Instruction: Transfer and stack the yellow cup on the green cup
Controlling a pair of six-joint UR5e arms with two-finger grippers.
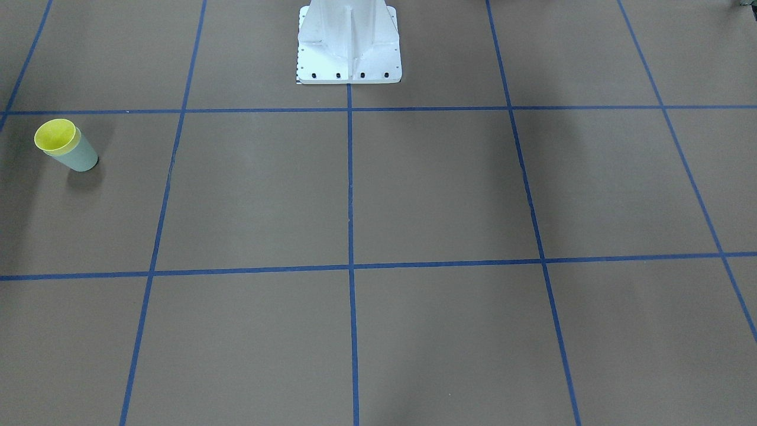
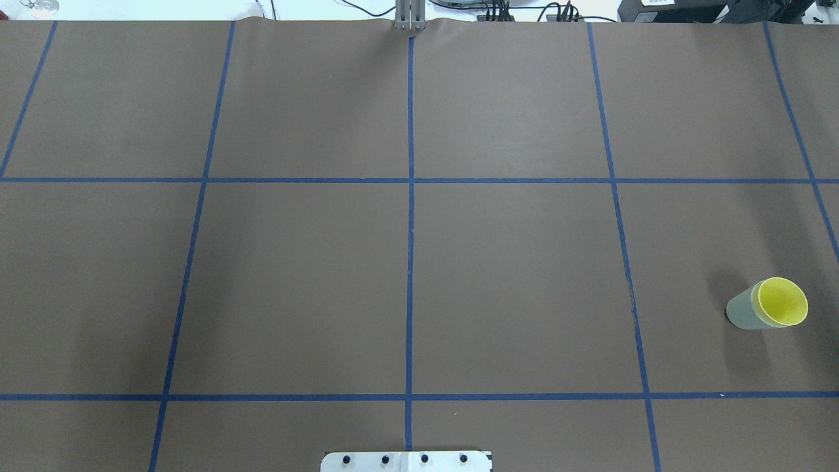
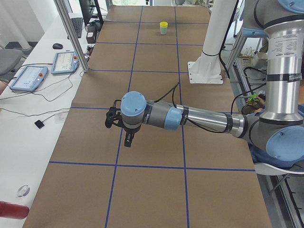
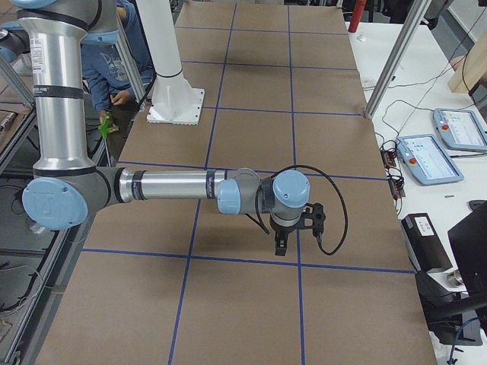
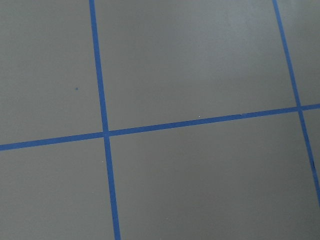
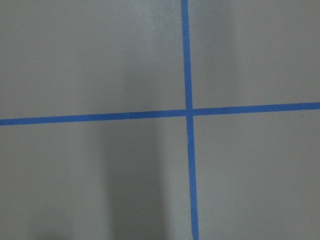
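The yellow cup [image 1: 56, 135] sits nested inside the green cup [image 1: 81, 156]. The pair stands upright on the brown table, on the robot's right side. In the overhead view the yellow cup [image 2: 782, 301] fills the mouth of the green cup [image 2: 742, 312]. The exterior left view shows the pair far away, the yellow cup [image 3: 163, 23] on top of the green cup [image 3: 163, 31]. My left gripper [image 3: 129, 139] shows only in the exterior left view and my right gripper [image 4: 281, 245] only in the exterior right view. Both hang over the table far from the cups, and both are open. Both wrist views show only table and tape.
The white robot pedestal [image 1: 349, 47] stands at the table's robot-side edge. Blue tape lines [image 2: 410, 196] form a grid on the brown table. Teach pendants [image 3: 28, 78] and cables lie on the white side desk, beside a metal post [image 3: 71, 33]. A person [image 4: 114, 72] is behind the pedestal.
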